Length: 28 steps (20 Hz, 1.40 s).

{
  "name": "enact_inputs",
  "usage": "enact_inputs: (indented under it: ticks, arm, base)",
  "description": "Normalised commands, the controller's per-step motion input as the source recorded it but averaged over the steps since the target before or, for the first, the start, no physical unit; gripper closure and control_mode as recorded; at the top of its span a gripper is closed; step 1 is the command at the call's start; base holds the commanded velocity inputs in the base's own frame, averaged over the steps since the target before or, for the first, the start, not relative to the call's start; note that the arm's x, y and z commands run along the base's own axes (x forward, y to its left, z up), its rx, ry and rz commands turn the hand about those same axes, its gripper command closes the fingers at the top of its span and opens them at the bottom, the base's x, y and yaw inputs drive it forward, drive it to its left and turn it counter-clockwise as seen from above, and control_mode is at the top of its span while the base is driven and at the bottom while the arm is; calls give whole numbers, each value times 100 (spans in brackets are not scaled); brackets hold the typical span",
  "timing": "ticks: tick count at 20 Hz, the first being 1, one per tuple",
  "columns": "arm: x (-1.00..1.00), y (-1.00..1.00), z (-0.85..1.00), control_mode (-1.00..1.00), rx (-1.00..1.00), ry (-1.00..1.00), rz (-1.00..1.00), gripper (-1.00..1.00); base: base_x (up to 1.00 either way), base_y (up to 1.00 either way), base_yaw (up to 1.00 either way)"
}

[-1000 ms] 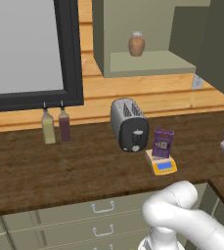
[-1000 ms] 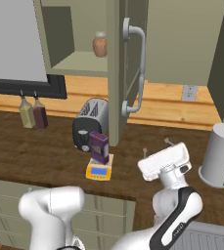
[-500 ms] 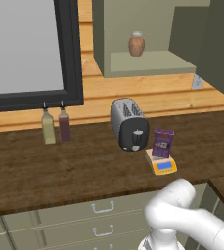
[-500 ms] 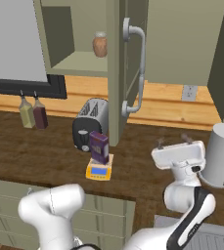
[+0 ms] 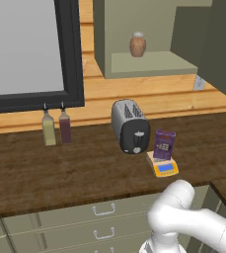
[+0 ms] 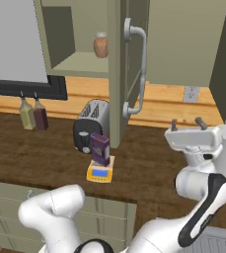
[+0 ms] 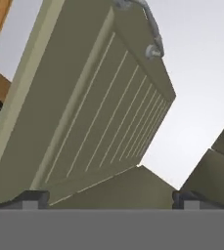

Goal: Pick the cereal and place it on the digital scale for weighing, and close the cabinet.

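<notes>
Hand, fingers spread w/ nothing between, is sitting mid-right of frame, facing cabinet door standing open to its upper left.

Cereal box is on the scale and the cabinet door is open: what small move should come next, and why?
Probably bring the tool up to the outer face of the cabinet door to push it shut. The cereal box already stands on the scale, the door hangs wide open, and the tool's fingers are spread and empty, facing that door.

Open cabinet door overhanging counter
</notes>
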Motion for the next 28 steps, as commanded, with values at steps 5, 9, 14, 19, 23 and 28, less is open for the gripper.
enact_inputs:
  ticks: [5,9,14,19,23,28]
  arm:
    - [-23,83,52,-100,-34,8,-27,-100]
    - [-1,100,28,-100,-53,20,-5,-100]
    - [0,100,62,-100,-43,4,-8,-100]
    - [-5,100,94,-100,-33,0,-11,-100]
    - [0,100,69,-100,-34,-2,-12,-100]
    - [43,100,24,-100,-33,0,-15,-100]
  base:
    - [0,0,0]
    - [0,0,0]
    - [0,0,0]
    - [0,0,0]
    - [0,0,0]
    - [0,0,0]
